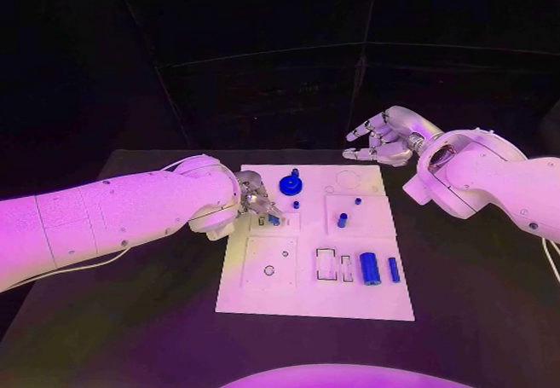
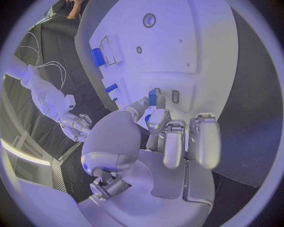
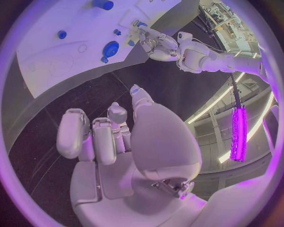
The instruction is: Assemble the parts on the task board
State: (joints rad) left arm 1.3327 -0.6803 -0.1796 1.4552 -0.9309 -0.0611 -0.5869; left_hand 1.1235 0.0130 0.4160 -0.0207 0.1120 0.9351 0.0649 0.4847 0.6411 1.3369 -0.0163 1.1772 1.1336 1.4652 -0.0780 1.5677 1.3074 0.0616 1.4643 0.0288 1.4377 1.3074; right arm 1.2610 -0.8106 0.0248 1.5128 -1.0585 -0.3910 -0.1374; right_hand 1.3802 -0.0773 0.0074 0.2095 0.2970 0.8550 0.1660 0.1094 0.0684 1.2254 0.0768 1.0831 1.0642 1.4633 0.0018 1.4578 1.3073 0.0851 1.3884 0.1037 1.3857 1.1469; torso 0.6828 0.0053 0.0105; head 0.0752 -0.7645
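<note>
The white task board (image 1: pixel 310 287) lies in the middle of the black table. My left hand (image 1: pixel 255 199) is over the board's left far part and pinches a small blue peg (image 1: pixel 274 218) between thumb and a finger; the left wrist view shows the hand (image 2: pixel 172 137) holding this peg (image 2: pixel 152 98) just above the board (image 2: pixel 195 47). My right hand (image 1: pixel 383 137) hovers off the board's far right corner, fingers loosely bent and holding nothing. A round blue knob (image 1: pixel 291 186) stands near the far edge. Small blue pegs (image 1: pixel 342 219) stand mid-board.
A blue cylinder (image 1: pixel 369 266) and a flat blue piece (image 1: pixel 393 269) lie at the board's near right, beside rectangular slots (image 1: pixel 326 263). The right wrist view shows my right hand (image 3: pixel 118 137), the knob (image 3: pixel 110 48) and my left hand (image 3: pixel 155 41). Black table (image 1: pixel 150 318) surrounds the board.
</note>
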